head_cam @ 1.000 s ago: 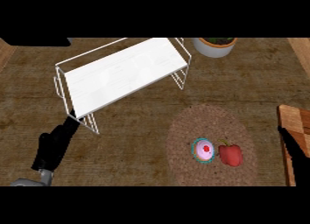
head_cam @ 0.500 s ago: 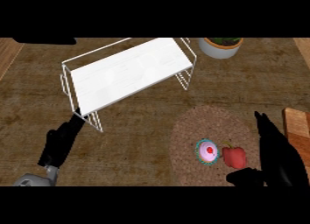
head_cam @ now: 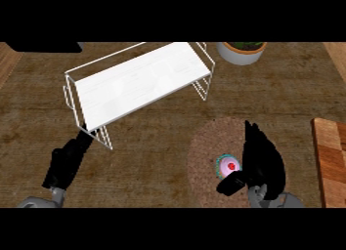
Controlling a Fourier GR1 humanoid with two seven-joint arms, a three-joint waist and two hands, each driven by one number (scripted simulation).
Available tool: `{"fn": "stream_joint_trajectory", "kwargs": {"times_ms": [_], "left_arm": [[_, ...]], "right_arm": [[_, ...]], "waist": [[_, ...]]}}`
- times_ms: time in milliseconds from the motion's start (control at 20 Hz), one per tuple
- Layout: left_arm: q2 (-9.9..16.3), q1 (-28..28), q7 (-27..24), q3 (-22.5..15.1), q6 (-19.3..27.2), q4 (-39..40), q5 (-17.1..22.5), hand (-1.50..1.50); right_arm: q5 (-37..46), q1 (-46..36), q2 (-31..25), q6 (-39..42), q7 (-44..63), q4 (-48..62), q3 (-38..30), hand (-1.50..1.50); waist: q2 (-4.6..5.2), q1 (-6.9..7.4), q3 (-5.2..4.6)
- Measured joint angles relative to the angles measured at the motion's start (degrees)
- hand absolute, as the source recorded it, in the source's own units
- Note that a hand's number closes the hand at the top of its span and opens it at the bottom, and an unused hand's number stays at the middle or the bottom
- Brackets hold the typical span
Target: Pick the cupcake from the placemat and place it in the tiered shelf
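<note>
The cupcake (head_cam: 228,167) sits on the round woven placemat (head_cam: 208,151), half hidden by the right hand (head_cam: 261,158) — fingers extended, thumb beside it, nothing held. It looks light and soft-topped — best taken by the wrapper's sides. The left hand (head_cam: 66,163) rests open near the tiered shelf (head_cam: 136,83).

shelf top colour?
White top on the shelf, thin white wire frame; head view.
</note>
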Motion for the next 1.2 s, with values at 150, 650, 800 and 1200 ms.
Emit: {"fn": "stream_joint_trajectory", "kwargs": {"times_ms": [150, 650, 800, 1200], "left_arm": [[-0.1, 0.3, -0.1, 0.2, 0.1, -0.1, -0.2, 0.00], [-0.3, 0.8, -0.8, 1.4, -0.5, 0.4, 0.0, 0.00], [-0.3, 0.8, -0.1, 1.5, -0.6, 0.1, -0.2, 0.00], [-1.3, 1.0, 0.0, 1.7, -0.3, 0.2, -1.0, 0.00]], "right_arm": [[2.9, -1.2, 4.2, 0.9, 0.2, 3.4, -0.9, -1.50], [11.1, -0.6, 8.4, 3.2, 0.1, 8.7, -1.1, -1.50], [11.3, -0.7, 8.6, 4.3, 0.0, 8.6, -2.0, -1.50], [11.9, 0.0, 8.8, 5.2, -0.7, 10.4, -3.5, -1.50]], "waist": [[-0.08, -0.39, 0.01], [-0.31, -1.25, 0.14], [-0.30, -1.27, 0.16], [-0.26, -1.29, 0.21]]}}
